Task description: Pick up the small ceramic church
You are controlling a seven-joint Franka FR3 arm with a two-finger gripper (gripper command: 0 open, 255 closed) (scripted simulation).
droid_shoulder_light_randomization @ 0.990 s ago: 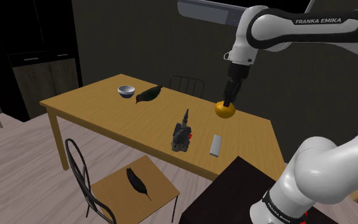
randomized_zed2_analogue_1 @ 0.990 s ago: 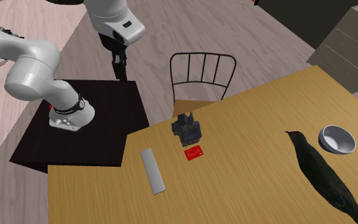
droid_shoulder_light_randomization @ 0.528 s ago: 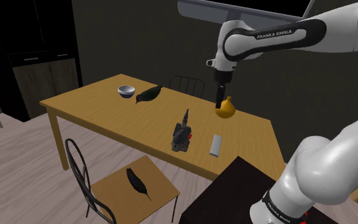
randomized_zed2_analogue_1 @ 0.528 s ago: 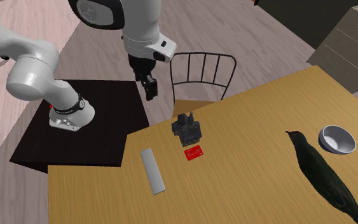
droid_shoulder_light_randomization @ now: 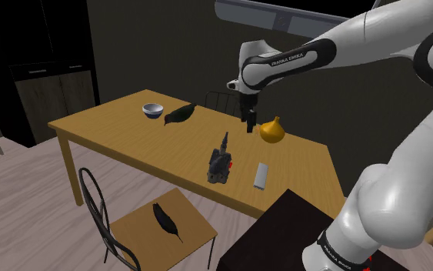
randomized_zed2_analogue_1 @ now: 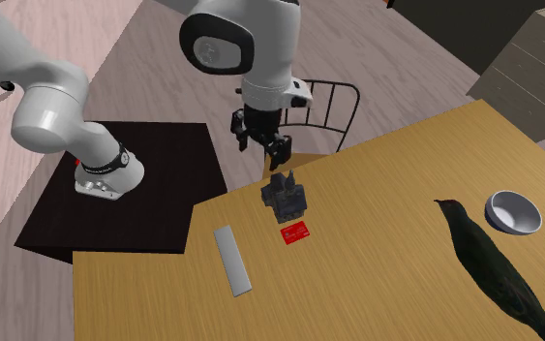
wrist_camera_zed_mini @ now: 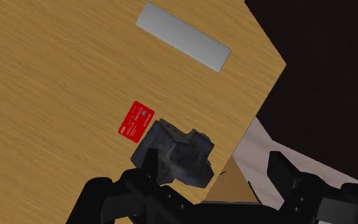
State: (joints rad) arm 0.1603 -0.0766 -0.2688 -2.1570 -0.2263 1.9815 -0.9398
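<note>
dark grey church (randomized_zed2_analogue_1: 285, 197) stands upright at table's (randomized_zed2_analogue_1: 386, 291) edge.

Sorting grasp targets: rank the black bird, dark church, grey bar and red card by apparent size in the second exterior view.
Largest: black bird.
Then grey bar and dark church, too alike to rank.
Smallest: red card.

Wooden table (droid_shoulder_light_randomization: 130, 135), carrying dark church figure (droid_shoulder_light_randomization: 218, 165), red card (randomized_zed2_analogue_1: 297, 232), grey slab (randomized_zed2_analogue_1: 231, 260), black bird (randomized_zed2_analogue_1: 493, 266), bowl (randomized_zed2_analogue_1: 512, 210), orange gourd (droid_shoulder_light_randomization: 272, 131)
</note>
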